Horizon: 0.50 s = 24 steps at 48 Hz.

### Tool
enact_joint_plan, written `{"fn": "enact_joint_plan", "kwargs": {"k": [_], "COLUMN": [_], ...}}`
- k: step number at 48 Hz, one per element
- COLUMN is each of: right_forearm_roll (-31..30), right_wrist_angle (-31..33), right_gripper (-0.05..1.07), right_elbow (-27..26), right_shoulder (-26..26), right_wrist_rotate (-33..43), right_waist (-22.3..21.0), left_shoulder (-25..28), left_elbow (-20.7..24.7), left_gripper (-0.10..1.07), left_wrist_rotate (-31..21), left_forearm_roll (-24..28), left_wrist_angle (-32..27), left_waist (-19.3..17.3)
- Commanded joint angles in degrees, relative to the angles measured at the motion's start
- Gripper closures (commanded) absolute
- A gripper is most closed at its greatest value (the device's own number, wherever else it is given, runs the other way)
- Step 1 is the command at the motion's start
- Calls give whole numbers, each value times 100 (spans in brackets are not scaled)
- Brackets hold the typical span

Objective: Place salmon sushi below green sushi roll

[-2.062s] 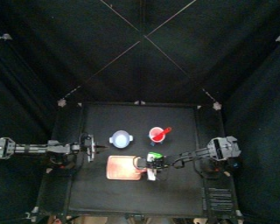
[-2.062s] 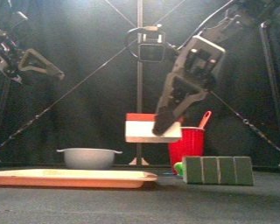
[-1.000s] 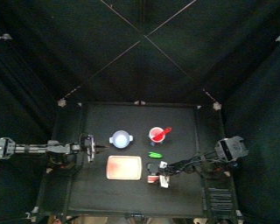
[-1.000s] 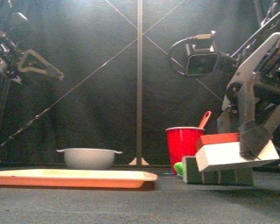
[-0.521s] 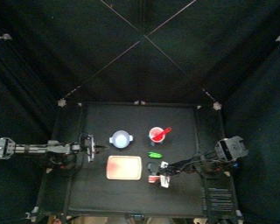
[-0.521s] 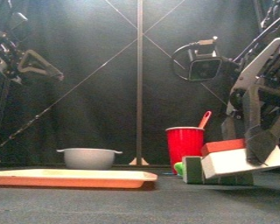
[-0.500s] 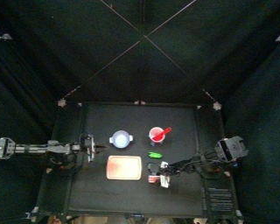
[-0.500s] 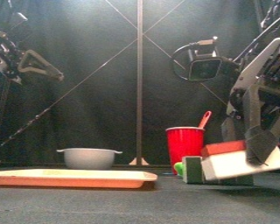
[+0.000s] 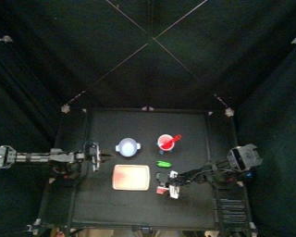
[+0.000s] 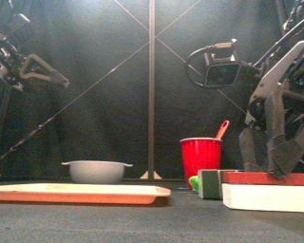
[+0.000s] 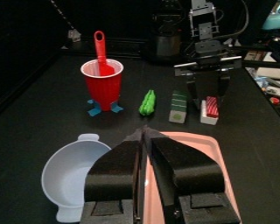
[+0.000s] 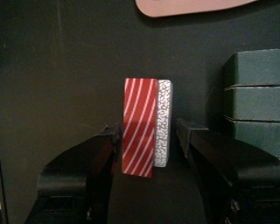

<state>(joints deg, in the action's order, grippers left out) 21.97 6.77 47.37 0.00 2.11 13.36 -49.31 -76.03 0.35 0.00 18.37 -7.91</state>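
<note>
The salmon sushi (image 10: 272, 192), a white block with a red striped top (image 12: 140, 114), lies flat on the table at the front right, next to a dark green block (image 10: 218, 183). My right gripper (image 10: 269, 163) stands open over it, one jaw on each side and a small gap to each (image 12: 145, 133). The left wrist view shows the salmon sushi (image 11: 209, 109) under that gripper. The bright green pod-like toy (image 11: 147, 101) lies just past the dark green block (image 11: 178, 108), towards the red cup, and shows as a green speck (image 9: 165, 165) from above. My left gripper (image 11: 143, 149) rests shut at the left.
A red cup (image 11: 101, 77) with a red spoon stands at the back (image 10: 203, 157). A pale bowl (image 11: 74, 171) sits left of it (image 9: 129, 145). The salmon-pink board (image 10: 79, 194) lies flat at the front left (image 9: 133, 177), close to the sushi.
The right gripper brought the salmon sushi down to the table by the dark green block and opened. The sushi went from tilted in the jaws to lying flat. The left arm stayed still.
</note>
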Motion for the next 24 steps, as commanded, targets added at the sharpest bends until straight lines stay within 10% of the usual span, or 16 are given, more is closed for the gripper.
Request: {"fn": "enact_joint_plan", "kwargs": {"k": [1, 24], "right_forearm_roll": [0, -360], "right_wrist_angle": [-35, 44], "right_gripper": [15, 15], "right_elbow": [-97, -387], "right_shoulder": [-105, -237], "right_wrist_rotate": [-9, -9], "right_waist": [0, -26], "left_shoulder": [18, 18], "left_elbow": [62, 62], "left_gripper": [43, 43], "left_wrist_rotate": [0, -18], "left_forearm_roll": [0, 9], "left_wrist_angle": [35, 35], "left_waist": [-9, -9]}}
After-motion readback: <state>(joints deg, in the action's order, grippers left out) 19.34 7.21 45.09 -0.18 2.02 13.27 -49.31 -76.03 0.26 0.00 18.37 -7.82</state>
